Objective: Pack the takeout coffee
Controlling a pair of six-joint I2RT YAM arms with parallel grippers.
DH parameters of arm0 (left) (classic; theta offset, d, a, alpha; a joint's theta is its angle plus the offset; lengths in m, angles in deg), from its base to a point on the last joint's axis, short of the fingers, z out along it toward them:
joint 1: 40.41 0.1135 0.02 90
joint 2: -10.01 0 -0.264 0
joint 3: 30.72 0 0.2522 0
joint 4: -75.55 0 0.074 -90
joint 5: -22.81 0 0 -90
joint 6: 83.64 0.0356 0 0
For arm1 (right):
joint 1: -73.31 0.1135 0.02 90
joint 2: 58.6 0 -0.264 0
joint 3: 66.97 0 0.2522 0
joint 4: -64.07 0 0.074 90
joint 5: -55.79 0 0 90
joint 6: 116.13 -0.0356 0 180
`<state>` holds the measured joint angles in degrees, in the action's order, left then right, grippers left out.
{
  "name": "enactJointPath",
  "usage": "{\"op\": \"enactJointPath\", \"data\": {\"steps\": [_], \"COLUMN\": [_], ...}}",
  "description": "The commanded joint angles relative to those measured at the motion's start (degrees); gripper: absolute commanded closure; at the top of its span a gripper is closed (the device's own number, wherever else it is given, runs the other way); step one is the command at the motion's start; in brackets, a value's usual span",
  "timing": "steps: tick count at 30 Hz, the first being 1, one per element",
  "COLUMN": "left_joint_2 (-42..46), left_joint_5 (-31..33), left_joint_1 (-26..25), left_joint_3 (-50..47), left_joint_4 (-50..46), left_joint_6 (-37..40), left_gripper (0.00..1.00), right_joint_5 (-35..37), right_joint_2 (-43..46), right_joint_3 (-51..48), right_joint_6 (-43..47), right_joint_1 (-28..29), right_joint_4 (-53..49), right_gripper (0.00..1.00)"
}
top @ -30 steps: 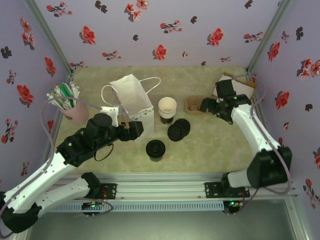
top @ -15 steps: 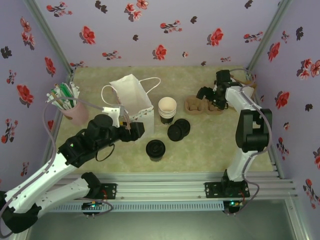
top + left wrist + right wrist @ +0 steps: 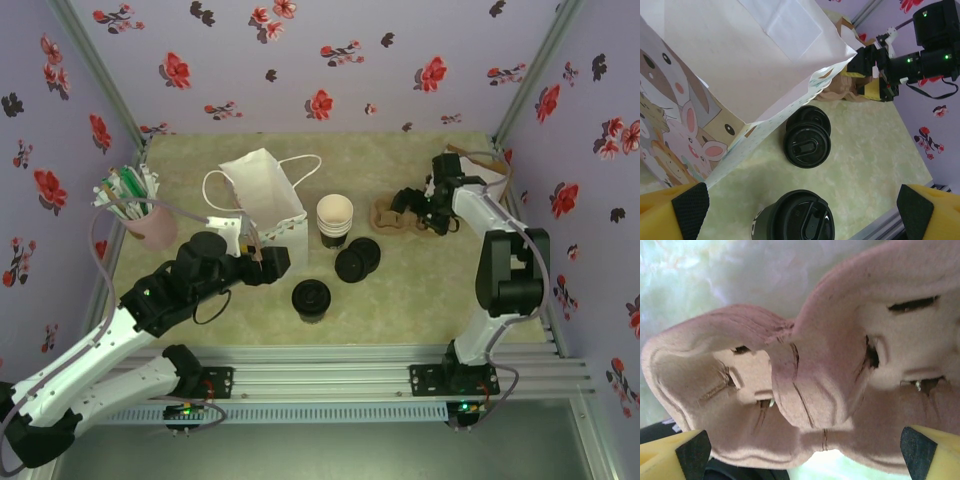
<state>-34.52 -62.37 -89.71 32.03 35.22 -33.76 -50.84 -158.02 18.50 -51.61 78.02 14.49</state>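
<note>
Mottled green-cream tabletop [image 3: 420, 290]: the takeout coffee [image 3: 311, 298], with a ridged round black lid, stands near the front edge, bare surface to its right. Left gripper [image 3: 270, 258] spread wide beside the paper bag [image 3: 262, 195]; right gripper [image 3: 413, 205] spread wide over the fibrous moulded-pulp carrier [image 3: 815, 375].

We list one paper bag [image 3: 262, 195], stacked cups [image 3: 335, 218], loose black lids [image 3: 357, 260]. We add a pulp carrier [image 3: 384, 212], a straw holder [image 3: 145, 224].

Lilac floral walls [image 3: 330, 60] enclose a pale green tabletop [image 3: 420, 290].
</note>
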Motion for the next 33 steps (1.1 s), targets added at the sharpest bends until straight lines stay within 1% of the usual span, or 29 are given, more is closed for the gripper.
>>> {"op": "enactJointPath", "data": {"steps": [1,8,12,13,17,21,22,24,28,30,33], "left_joint_2": [-0.2,-1.9,-3.2,-3.6,-4.3,-4.8,-4.7,-4.8,-4.8,-4.9,-5.0], "left_joint_5": [-0.6,-0.7,-0.7,-0.7,-0.7,-0.5,-0.6,-0.4,-0.1,-0.2,-0.1], "left_joint_1": [-0.5,-0.5,-0.5,-0.5,-0.5,-0.4,-0.5,-0.4,-0.4,-0.4,-0.3], "left_joint_3": [-0.5,-0.8,-0.5,-0.4,0.0,0.2,0.1,0.1,0.1,0.1,0.1], "left_joint_4": [2.4,3.7,4.5,4.7,5.1,5.1,5.1,4.8,4.2,4.1,4.2], "left_joint_6": [-0.2,0.3,0.7,0.7,1.2,1.4,1.4,1.5,1.9,2.0,2.0], "left_gripper": [0.01,0.01,0.01,0.01,0.01,0.01,0.01,0.01,0.01,0.01,0.01], "right_joint_5": [-1.3,-2.3,-2.7,-1.7,4.8,13.5,14.4,18.8,26.9,31.9,37.2], "right_joint_2": [3.5,8.1,8.7,8.8,9.9,6.7,6.1,4.6,1.5,-0.8,-3.3], "right_joint_3": [-3.0,-5.8,-4.9,-4.1,-0.6,4.1,4.4,5.5,7.6,9.7,11.4], "right_joint_6": [-1.1,-1.9,-2.2,-1.8,2.6,7.5,7.9,8.6,10.8,11.5,12.4], "right_joint_1": [1.1,3.2,4.2,4.5,6.5,9.2,9.7,12.0,16.3,17.5,18.1], "right_joint_4": [-1.1,-1.7,-2.0,-2.8,-4.3,-9.4,-10.1,-12.6,-17.3,-20.4,-21.8], "right_gripper": [0.01,0.01,0.01,0.01,0.01,0.04,0.06,0.07,0.07,0.07,0.06]}}
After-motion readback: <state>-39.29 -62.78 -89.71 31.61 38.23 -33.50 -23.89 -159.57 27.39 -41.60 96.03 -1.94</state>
